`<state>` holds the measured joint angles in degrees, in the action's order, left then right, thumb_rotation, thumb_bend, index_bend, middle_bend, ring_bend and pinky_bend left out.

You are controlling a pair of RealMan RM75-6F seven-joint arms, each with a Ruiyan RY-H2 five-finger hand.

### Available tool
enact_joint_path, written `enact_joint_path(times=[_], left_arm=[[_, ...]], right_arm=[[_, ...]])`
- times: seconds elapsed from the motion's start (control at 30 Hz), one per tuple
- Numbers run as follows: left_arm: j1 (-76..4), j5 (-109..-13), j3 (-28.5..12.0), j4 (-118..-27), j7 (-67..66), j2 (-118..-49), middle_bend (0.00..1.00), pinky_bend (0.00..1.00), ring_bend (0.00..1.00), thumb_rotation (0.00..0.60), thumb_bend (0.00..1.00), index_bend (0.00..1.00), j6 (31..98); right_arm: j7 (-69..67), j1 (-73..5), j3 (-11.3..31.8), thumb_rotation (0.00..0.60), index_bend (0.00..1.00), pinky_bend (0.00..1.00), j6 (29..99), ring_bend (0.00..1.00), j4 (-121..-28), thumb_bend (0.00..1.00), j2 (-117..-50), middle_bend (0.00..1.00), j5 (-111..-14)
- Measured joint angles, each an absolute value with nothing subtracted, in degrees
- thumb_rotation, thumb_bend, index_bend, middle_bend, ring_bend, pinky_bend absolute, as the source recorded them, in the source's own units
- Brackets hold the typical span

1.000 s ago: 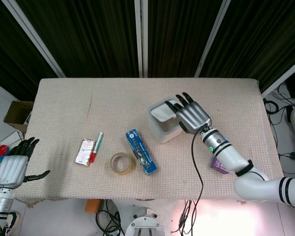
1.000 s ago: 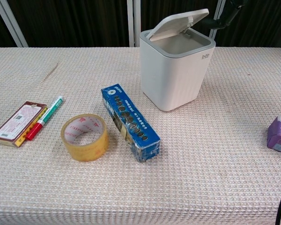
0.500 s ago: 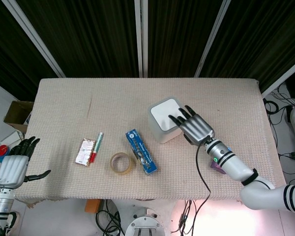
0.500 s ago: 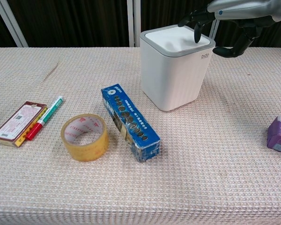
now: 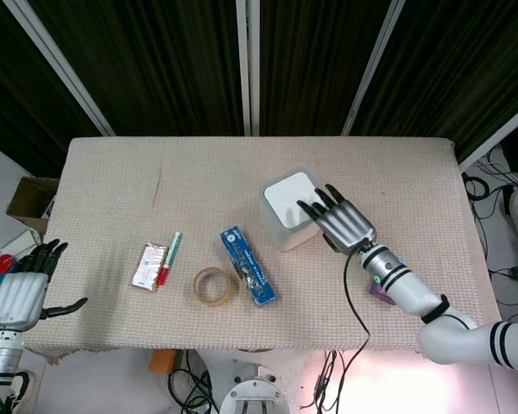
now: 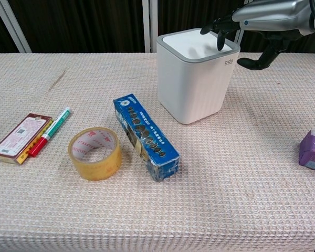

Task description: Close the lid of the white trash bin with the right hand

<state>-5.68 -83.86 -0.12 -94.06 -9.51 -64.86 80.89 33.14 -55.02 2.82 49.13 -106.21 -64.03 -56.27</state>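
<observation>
The white trash bin stands right of the table's middle, its lid lying flat in the grey rim. My right hand hovers palm down at the bin's right side, fingers spread over the lid's right edge; whether they touch it I cannot tell. It holds nothing. My left hand hangs open off the table's left front corner, far from the bin and seen only in the head view.
A blue box, a tape roll, a red-and-green marker and a flat red packet lie left of the bin. A purple box sits at the right edge, under my right forearm.
The lid, raised a second ago, has dropped flat onto the bin. My right hand came down with it, then drew slightly back toward the bin's right side. The left hand stayed still.
</observation>
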Motion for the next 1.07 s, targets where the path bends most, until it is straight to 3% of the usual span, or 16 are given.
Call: enact_joint_path(times=[0.27, 0.5, 0.77, 0.93, 1.07], left_arm=[[-5.3, -83.9, -0.2, -94.0, -8.7, -64.4, 0.05, 0.21, 0.07, 0.347, 0.10, 0.08, 81.6], [-5.3, -83.9, -0.3, -92.8, -7.4, -65.0, 0.05, 0.21, 0.07, 0.344, 0.10, 0.08, 81.6], [-5.3, -84.8, -0.6, -92.2, -7.4, -65.4, 0.05, 0.21, 0.07, 0.345, 0.10, 0.08, 82.6], [-5.4, -85.7, -0.9, -92.1, -7.5, -65.7, 0.05, 0.21, 0.07, 0.344, 0.10, 0.08, 83.5], [-5.3, -86.0, -0.9, -91.8, -7.5, -65.9, 0.05, 0.21, 0.07, 0.343, 0.10, 0.07, 83.9]], right_arm=[[30.3, -50.7, 3.8, 0.600, 0.00, 0.00, 57.1, 0.00, -109.9, 0.44, -59.3, 0.01, -62.0], [25.4, -38.1, -0.4, 0.600, 0.00, 0.00, 70.0, 0.00, -110.5, 0.32, -55.0, 0.00, -72.1], [11.9, -19.3, -4.9, 0.600, 0.00, 0.00, 87.3, 0.00, -95.8, 0.30, -59.7, 0.00, -76.0], [2.8, -12.0, -6.2, 0.600, 0.00, 0.00, 90.0, 0.00, -85.6, 0.32, -63.4, 0.00, -77.1], [1.6, -10.1, -5.9, 0.600, 0.00, 0.00, 91.1, 0.00, -83.9, 0.32, -64.3, 0.00, -79.8]])
